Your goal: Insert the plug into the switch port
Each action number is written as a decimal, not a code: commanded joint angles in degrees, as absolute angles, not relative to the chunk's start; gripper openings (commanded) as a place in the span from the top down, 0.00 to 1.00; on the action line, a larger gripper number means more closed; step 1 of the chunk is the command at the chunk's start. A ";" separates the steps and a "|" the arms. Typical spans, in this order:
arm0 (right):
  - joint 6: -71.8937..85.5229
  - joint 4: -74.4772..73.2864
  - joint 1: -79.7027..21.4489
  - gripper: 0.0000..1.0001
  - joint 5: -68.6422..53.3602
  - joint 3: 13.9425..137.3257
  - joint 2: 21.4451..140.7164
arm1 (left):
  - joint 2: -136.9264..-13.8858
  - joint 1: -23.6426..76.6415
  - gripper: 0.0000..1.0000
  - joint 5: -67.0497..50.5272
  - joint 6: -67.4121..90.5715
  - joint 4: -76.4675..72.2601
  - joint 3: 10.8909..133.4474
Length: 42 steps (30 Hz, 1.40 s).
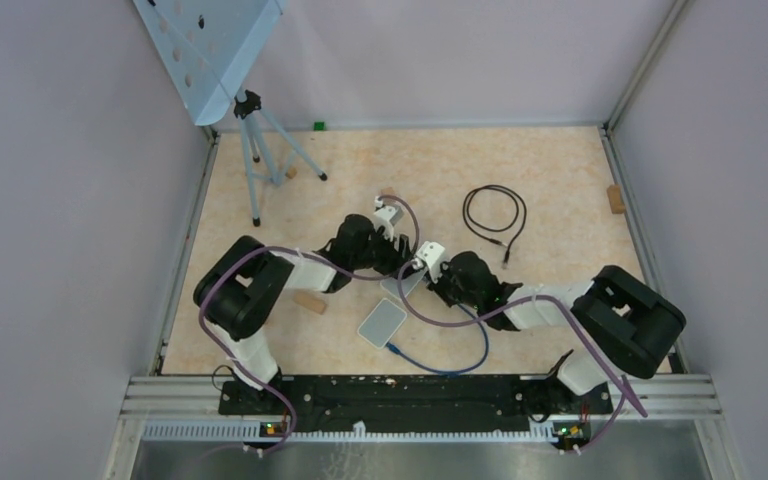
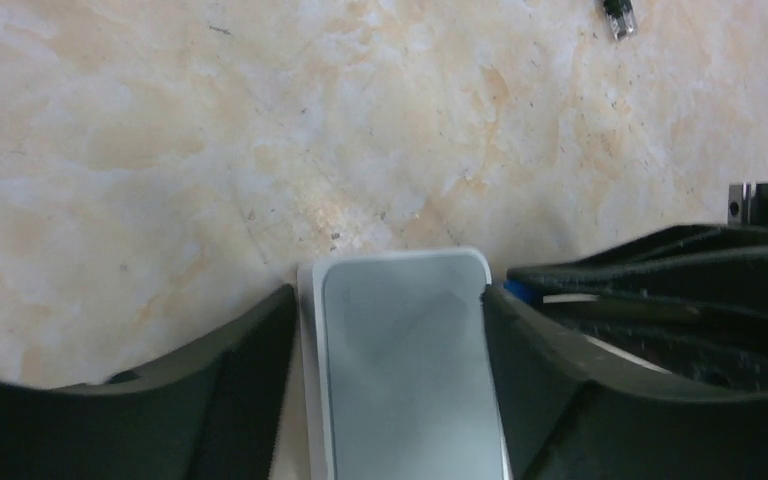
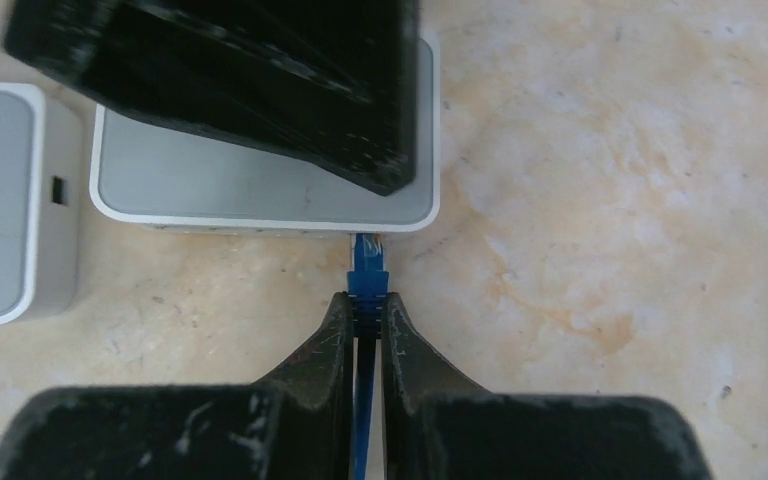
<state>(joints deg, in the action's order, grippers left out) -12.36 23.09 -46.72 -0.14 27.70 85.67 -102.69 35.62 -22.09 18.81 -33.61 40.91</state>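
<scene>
One blue plug, clear-tipped, at the port of the flat white switch box; right fingers clamped on it. I count a second white box beside. Left fingers straddle the switch; grip unclear.

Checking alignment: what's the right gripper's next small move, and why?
Probably ease the right gripper straight forward: the blue plug it pinches sits tip-first at the front edge of the switch, seemingly at a port, and the left gripper straddles it.

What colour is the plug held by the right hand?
The plug is blue, clearest in the right wrist view.
</scene>
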 commanded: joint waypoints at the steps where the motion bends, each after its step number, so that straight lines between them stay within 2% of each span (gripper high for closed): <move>1: -8.47 35.96 -46.68 0.98 7.19 25.68 84.05 | -97.02 32.47 0.23 -25.94 18.12 -22.29 46.15; 5: -5.38 27.96 -46.67 0.64 6.17 27.83 83.97 | -94.98 28.84 0.07 -12.81 18.10 -19.34 49.93; 8: -2.95 22.70 -46.66 0.34 6.35 29.11 82.23 | -92.32 27.45 0.02 -1.91 18.35 -19.40 47.58; 9: -2.07 20.54 -46.60 0.32 6.70 29.58 81.07 | -91.28 27.35 0.01 2.53 18.52 -19.41 46.14; 13: 6.87 9.30 -46.18 0.32 14.08 34.62 77.24 | -87.49 27.39 0.01 10.63 20.18 -25.35 38.54; 16: 12.77 -0.39 -42.55 0.33 16.11 40.27 75.43 | -87.70 27.47 0.01 10.23 19.28 -23.23 39.86; 22: 4.88 -14.98 -32.08 0.36 9.93 53.66 82.33 | -91.26 27.50 0.02 7.39 19.38 -23.16 41.92; 27: 0.28 -18.54 -21.83 0.38 0.41 63.60 92.34 | -93.05 27.55 0.04 6.21 19.27 -23.38 42.44; 32: -3.22 -17.05 -18.22 0.38 -4.95 71.88 102.26 | -93.90 27.59 0.05 4.95 19.09 -23.93 42.53; 37: -4.01 -20.30 -18.13 0.39 -0.72 77.98 109.97 | -95.01 27.55 0.06 4.20 18.49 -23.98 43.09; 42: 7.38 -21.85 -16.30 0.41 11.74 76.20 109.40 | -96.25 27.59 0.07 3.41 18.38 -23.57 43.87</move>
<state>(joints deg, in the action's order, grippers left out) -0.71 -19.66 -17.87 2.55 75.29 110.32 -95.18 27.44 4.67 19.29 -21.41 41.63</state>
